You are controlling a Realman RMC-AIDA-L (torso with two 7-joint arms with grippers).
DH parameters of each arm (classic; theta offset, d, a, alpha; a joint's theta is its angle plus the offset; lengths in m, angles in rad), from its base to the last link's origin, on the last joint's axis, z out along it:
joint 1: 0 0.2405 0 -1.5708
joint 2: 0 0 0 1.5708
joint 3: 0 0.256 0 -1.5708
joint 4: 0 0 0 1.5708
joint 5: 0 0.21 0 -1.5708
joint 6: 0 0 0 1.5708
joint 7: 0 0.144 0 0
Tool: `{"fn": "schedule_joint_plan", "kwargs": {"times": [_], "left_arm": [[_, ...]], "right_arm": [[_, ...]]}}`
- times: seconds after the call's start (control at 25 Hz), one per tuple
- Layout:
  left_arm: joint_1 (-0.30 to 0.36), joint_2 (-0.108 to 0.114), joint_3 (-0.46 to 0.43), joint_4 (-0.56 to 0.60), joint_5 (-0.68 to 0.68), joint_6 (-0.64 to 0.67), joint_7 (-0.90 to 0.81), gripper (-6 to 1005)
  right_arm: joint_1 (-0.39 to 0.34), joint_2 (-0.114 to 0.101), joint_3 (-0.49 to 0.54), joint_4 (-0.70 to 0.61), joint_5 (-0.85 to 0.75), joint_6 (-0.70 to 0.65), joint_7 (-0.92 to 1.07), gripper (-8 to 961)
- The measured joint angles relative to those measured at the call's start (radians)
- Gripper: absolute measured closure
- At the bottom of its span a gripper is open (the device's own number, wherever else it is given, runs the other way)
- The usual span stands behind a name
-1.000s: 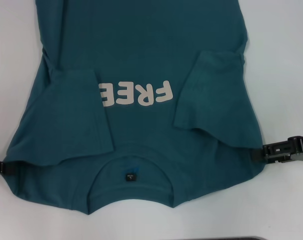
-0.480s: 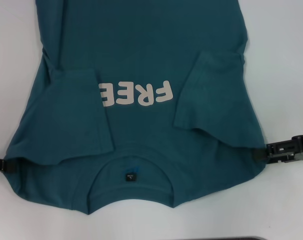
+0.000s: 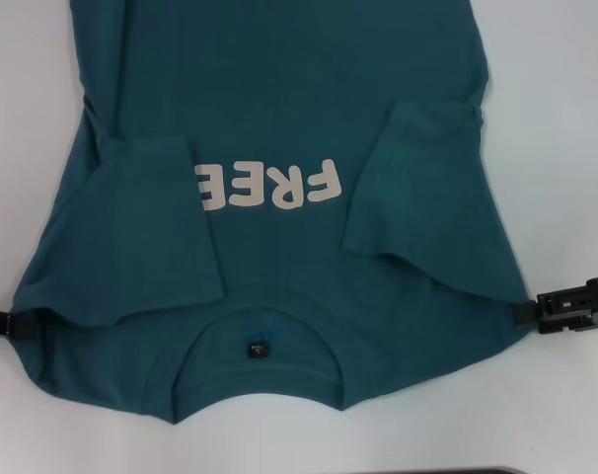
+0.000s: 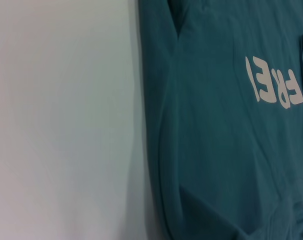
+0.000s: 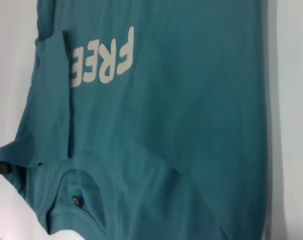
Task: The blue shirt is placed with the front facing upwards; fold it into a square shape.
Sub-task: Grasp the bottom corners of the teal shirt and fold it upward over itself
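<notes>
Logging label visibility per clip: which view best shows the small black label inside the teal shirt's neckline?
The head view: the small black label faces the camera, centred in the round neckline. The right wrist view catches it only obliquely, partly tucked under the collar. The left wrist view does not show it.

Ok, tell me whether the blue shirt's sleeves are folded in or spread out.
Folded in. On the blue shirt, both sleeves lie over the chest either side of the FREE print, the robot's-left one covering its end.

Blue shirt (image 4: pixel 216 150) flat on white table (image 4: pixel 61 125)
</notes>
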Motion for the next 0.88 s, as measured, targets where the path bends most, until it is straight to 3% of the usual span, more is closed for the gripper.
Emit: {"fn": "schedule_joint_plan", "kwargs": {"times": [0.56, 0.88], "left_arm": [[-0.003, 0.005, 0.000, 0.000, 0.000, 0.000, 0.000, 970], [-0.005, 0.005, 0.000, 0.000, 0.000, 0.000, 0.000, 970]], "right_arm": [[0.024, 0.025, -0.003, 0.004, -0.009, 0.016, 0.000, 272], [0.023, 0.021, 0.000, 0.005, -0.008, -0.001, 0.000, 274]]}}
